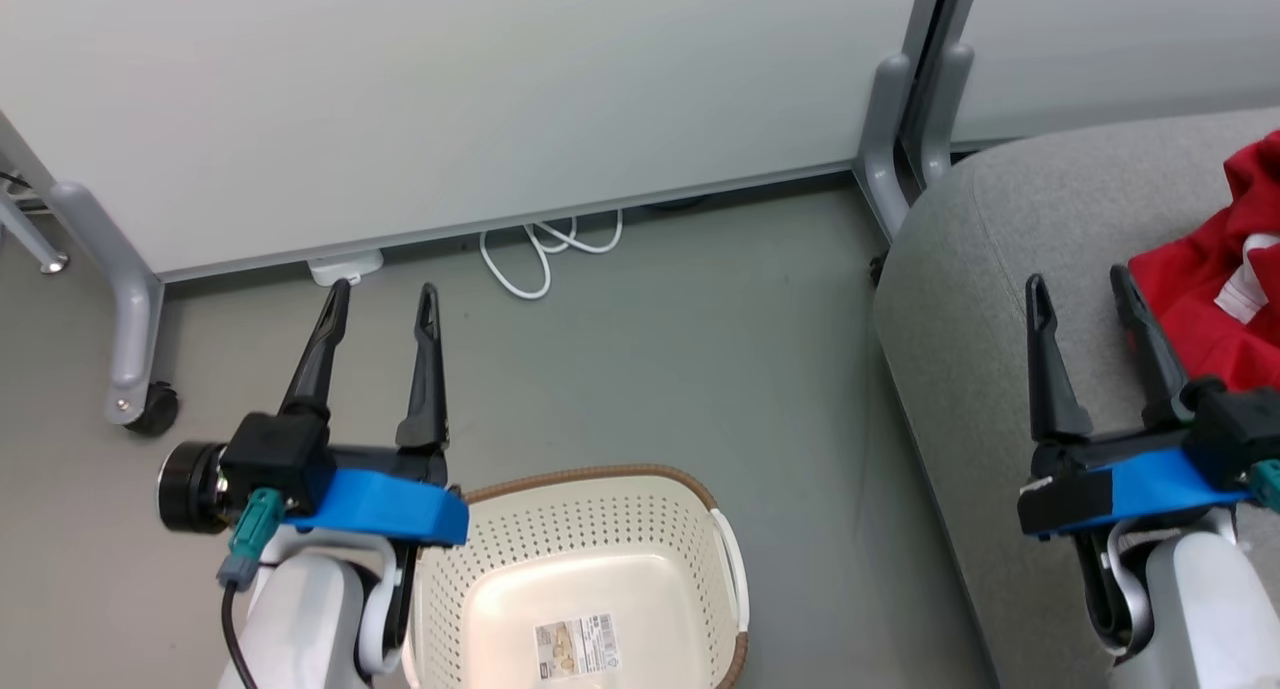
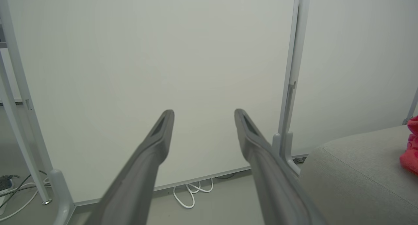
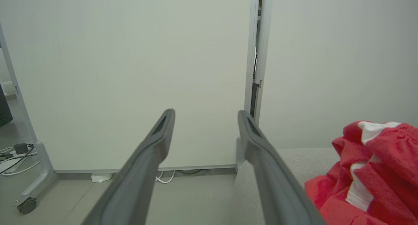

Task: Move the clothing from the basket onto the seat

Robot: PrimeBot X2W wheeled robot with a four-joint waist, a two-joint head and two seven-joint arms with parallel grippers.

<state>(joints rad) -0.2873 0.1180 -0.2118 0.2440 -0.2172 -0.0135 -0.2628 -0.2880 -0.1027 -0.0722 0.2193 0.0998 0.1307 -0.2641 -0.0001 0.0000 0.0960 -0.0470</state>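
Clothing (image 1: 1195,294) on the seat (image 1: 975,259) just beside the right hand (image 1: 1078,281), fingers apart; left hand (image 1: 384,291) also apart.

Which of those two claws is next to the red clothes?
The right gripper, over the grey seat beside the clothing; the left gripper hangs over the floor by the basket.

Right pincer (image 3: 205,116) spread, empty. Red-and-white clothing (image 3: 375,172) heaped at 4 o'clock on grey seat (image 3: 294,158); white panel (image 3: 130,71) at 12 o'clock.
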